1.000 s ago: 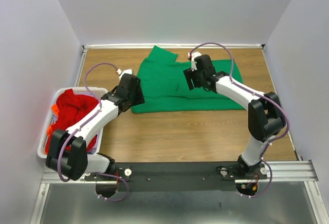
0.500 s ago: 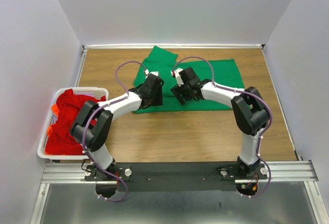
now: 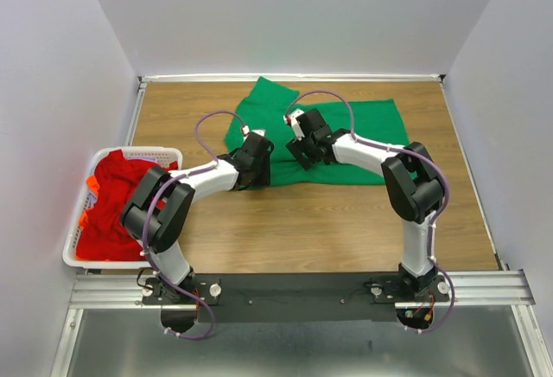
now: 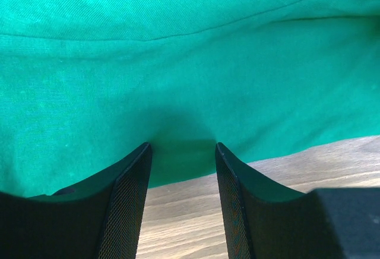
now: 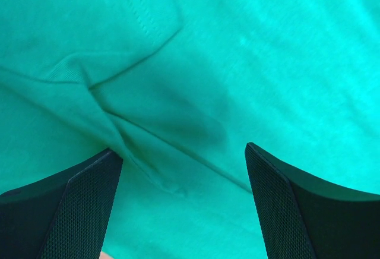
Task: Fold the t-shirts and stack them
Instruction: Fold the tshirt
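The green t-shirt (image 3: pixel 363 139) lies spread on the far part of the wooden table; it fills the left wrist view (image 4: pixel 178 63) and the right wrist view (image 5: pixel 237 63). My left gripper (image 3: pixel 258 170) is open at the shirt's near hem, its fingers (image 4: pixel 127 199) low over the cloth edge and bare wood. My right gripper (image 3: pixel 298 147) is open and hovers over a fold (image 5: pixel 136 140) in the shirt's middle left. Red and orange t-shirts (image 3: pixel 112 191) lie heaped in the basket at left.
A white slatted basket (image 3: pixel 76 254) stands at the table's left edge. White walls close in the back and both sides. The black arm rail (image 3: pixel 294 289) runs along the near edge. Bare wood (image 3: pixel 320 226) lies between the shirt and the rail.
The left arm swung from beside the basket rightward to the green shirt's near hem. The right gripper moved left across the shirt toward its middle left. Over the last half second both shifted only slightly.
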